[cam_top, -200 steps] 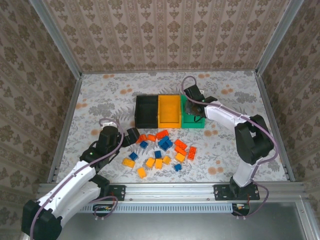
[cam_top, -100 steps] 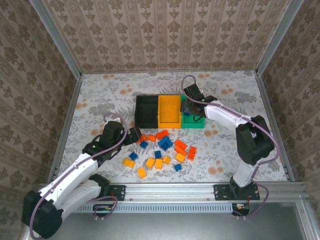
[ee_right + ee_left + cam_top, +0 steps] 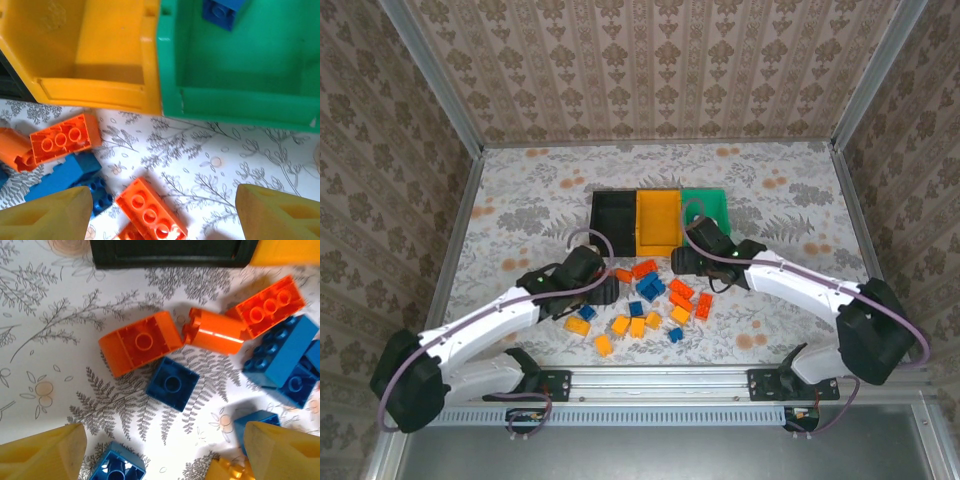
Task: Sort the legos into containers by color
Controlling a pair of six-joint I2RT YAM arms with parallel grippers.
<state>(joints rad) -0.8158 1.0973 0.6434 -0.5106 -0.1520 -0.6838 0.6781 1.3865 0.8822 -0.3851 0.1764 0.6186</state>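
Left pincer (image 3: pixel 165 445) wide over a small blue lego (image 3: pixel 172 384); right pincer (image 3: pixel 162 202) wide too.
Loose legos (image 3: pixel 650 300) crowd the table (image 3: pixel 520 210) just before the bins (image 3: pixel 636 222); one blue brick (image 3: pixel 223 11) sits in the green bin (image 3: pixel 240 102).

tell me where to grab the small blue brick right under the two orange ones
Come from straight above and pinch the blue brick across its upper-right and lower-left walls, as the left wrist view shows them. It lies flat, hollow side up, turned diagonally, so twist the wrist to match. Those walls face bare table; the upper-left one crowds an orange brick.
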